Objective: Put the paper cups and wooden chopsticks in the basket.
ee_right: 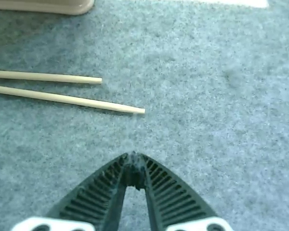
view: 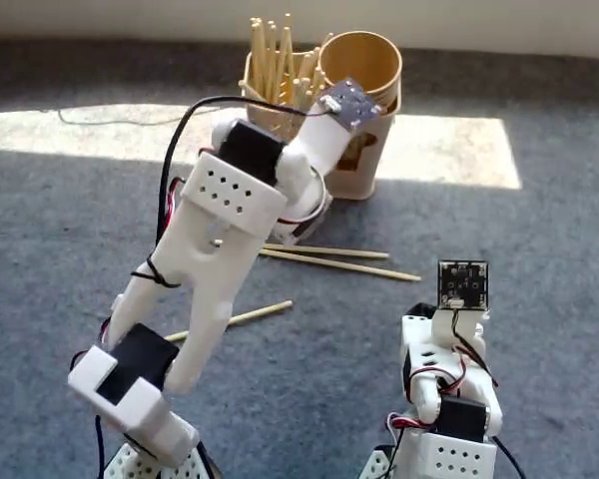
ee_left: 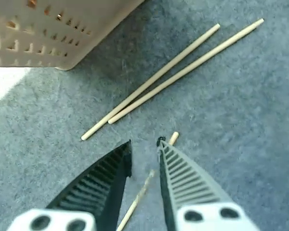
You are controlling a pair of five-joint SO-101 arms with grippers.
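Observation:
A beige basket [view: 357, 172] stands at the back of the carpet, holding a tan paper cup [view: 362, 62] and several upright wooden chopsticks [view: 274, 62]. Two chopsticks [view: 339, 258] lie side by side on the carpet in front of it. A third chopstick [view: 248, 316] lies closer, partly under the left arm [view: 220, 249]. My left gripper [ee_left: 144, 143] hovers open above that third chopstick [ee_left: 172, 138], which runs under the gap between the fingers. Beyond it lie the pair [ee_left: 171, 71] and the basket's corner [ee_left: 48, 33]. My right gripper [ee_right: 133, 157] is shut over bare carpet, short of the pair [ee_right: 67, 98].
Grey carpet covers the whole work area, with sunlit patches beside the basket. The right arm [view: 449, 379] sits low at the front right, its base next to the left arm's. A black cable [view: 185, 130] loops above the left arm.

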